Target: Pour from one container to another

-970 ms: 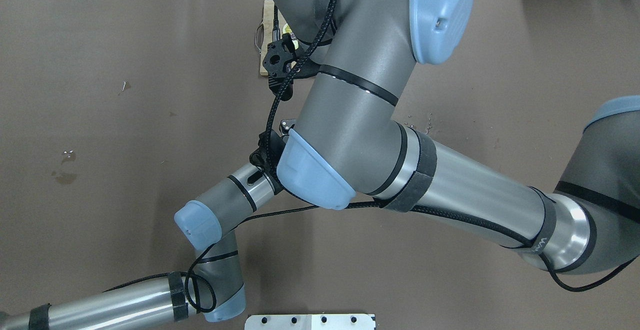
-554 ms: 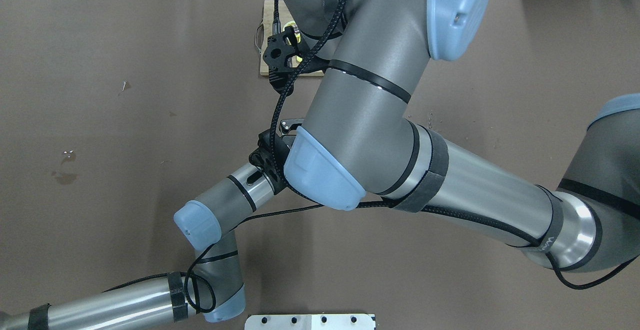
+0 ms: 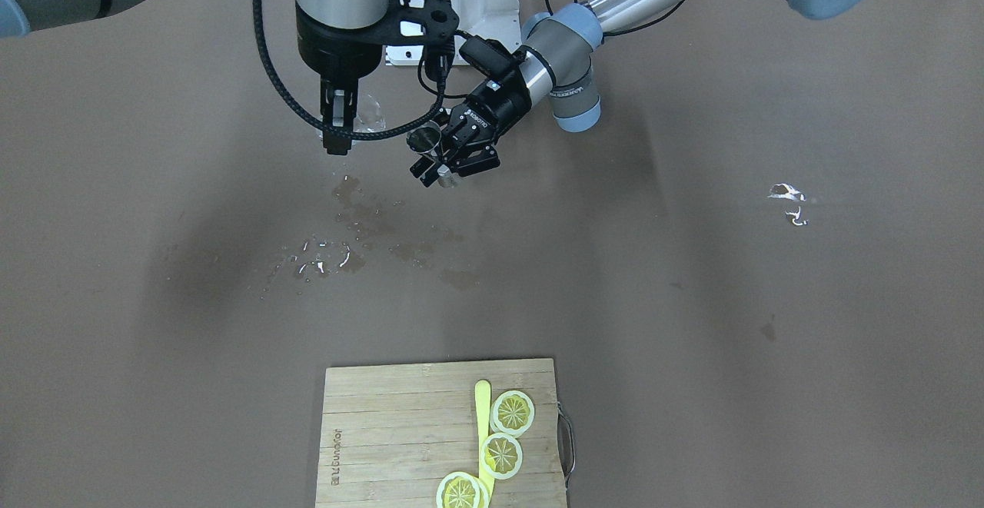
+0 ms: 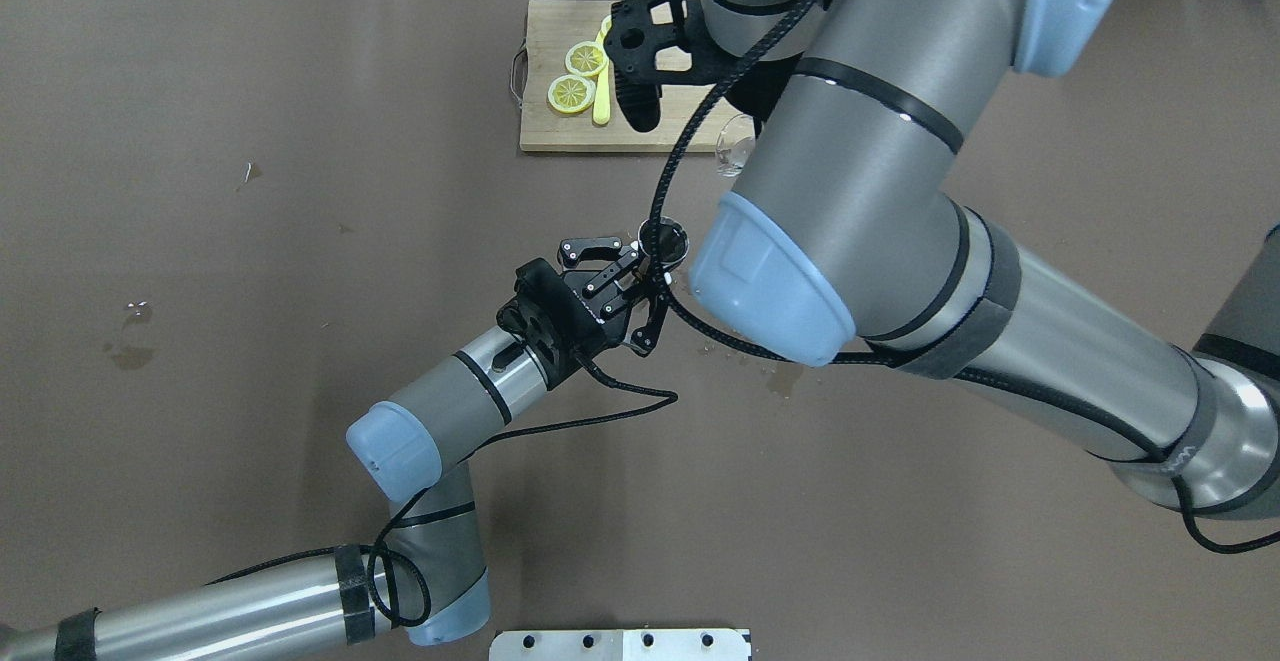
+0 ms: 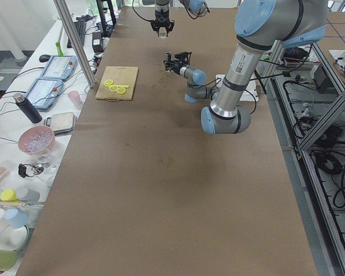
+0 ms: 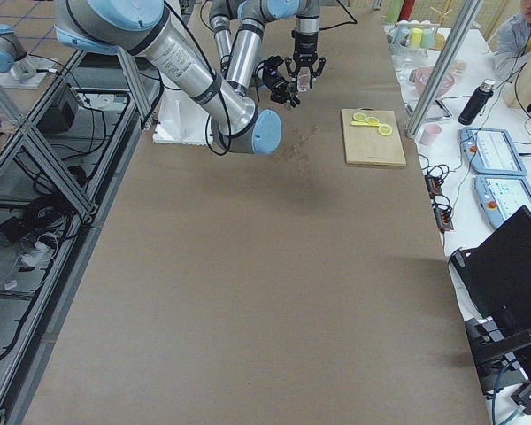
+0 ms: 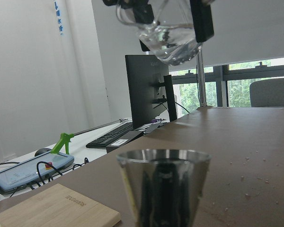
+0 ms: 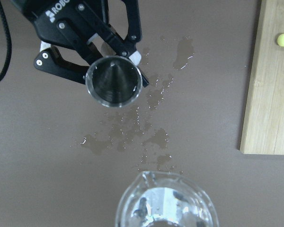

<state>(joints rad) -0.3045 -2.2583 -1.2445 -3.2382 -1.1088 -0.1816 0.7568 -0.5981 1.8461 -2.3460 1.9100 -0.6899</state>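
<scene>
Two containers are seen, one in each of the two grippers. A single steel cup (image 8: 113, 81), cone-shaped inside and open at the top, is held off the table (image 3: 692, 339) by the left gripper (image 3: 447, 164). Its jaws are closed narrowly about the cup's body below the rim, one finger on each side.

One clear cup (image 7: 173, 40) with a little water in its bottom is gripped between the two fingers of the right gripper (image 3: 338, 125), whose jaws are set only as wide as the cup. It is carried higher than the steel cup and just beside it, toward the robot's right. The two are apart, and the clear cup's mouth is offset from the steel cup's rim rather than directly over it. No stream can be made out between them.

One patch of spilled water (image 3: 361, 220), broken into many drops and streaks, is spread on the table under the steel cup and beyond it, away from the robot's base. A second, smaller wet mark (image 3: 786, 194) is found well apart from the steel cup, toward the robot's left.

One wooden cutting board (image 3: 400, 431) is laid well apart from the steel cup, on the side away from the robot. Three lemon slices (image 3: 513, 412) and one yellow utensil (image 3: 482, 404) are counted on it, the slices lying against the utensil.
</scene>
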